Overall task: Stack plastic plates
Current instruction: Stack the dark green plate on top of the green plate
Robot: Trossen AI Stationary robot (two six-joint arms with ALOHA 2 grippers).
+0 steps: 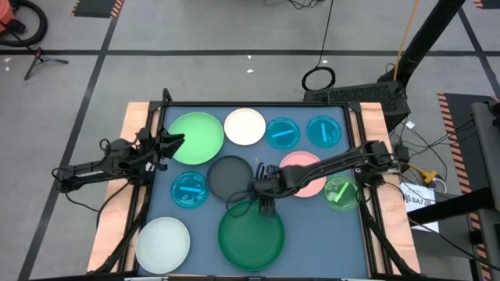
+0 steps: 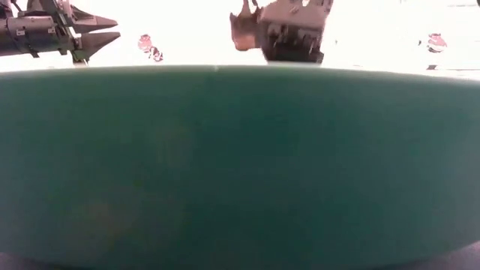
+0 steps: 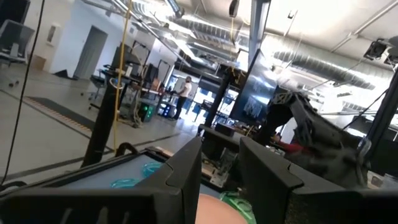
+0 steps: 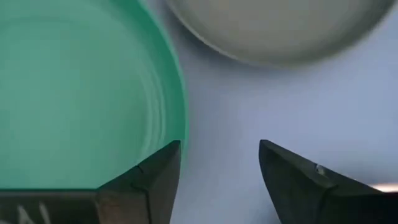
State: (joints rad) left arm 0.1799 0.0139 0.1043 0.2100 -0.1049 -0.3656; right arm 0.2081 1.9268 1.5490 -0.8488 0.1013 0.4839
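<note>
The right gripper (image 1: 264, 206) hangs over the far rim of the big dark green round plastic plate (image 1: 251, 238) at the desk's near edge, fingers spread apart with nothing held; the left arm waits farther away

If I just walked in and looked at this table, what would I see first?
Lots of round plastic plates spread over the blue table, the biggest being the dark green plate at the near edge and the light green plate at the far left. The right gripper reaches to the middle, fingers open over the dark green plate's rim. The left gripper waits by the light green plate.
</note>
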